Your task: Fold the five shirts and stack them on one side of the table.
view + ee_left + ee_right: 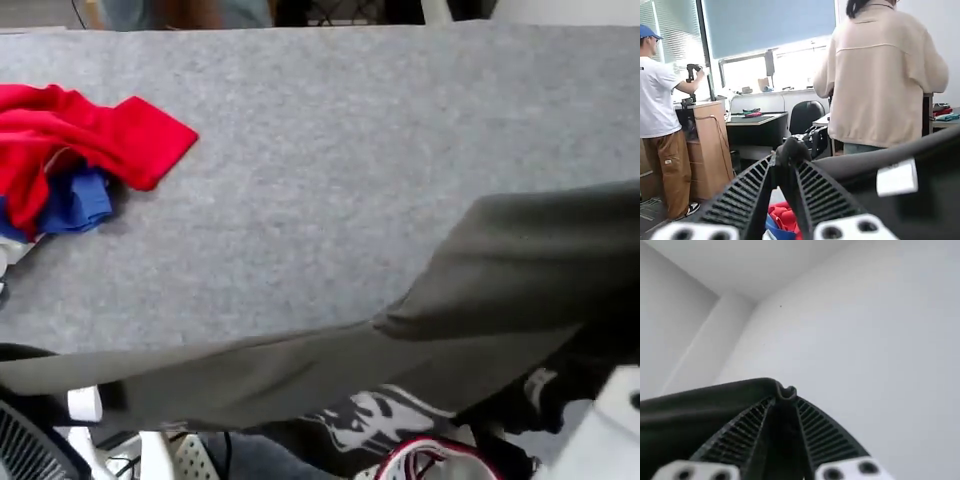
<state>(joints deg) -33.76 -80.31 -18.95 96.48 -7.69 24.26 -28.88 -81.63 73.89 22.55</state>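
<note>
A dark olive-grey shirt (520, 270) hangs stretched in the air over the table's near edge, from low on the left up to the right side. My left gripper (790, 156) is shut on a pinched fold of this shirt (925, 200), beside its white label (896, 177). My right gripper (785, 396) is raised toward the ceiling, shut on another fold of the same shirt (690, 412). A crumpled red shirt (90, 140) lies on a blue shirt (80, 205) at the table's left edge.
The grey felt table (350, 150) stretches bare through its middle and far side. Below the near edge lie a black shirt with a white print (370, 420) and a red-and-white item (430, 460). A white arm part (610, 430) stands at the near right.
</note>
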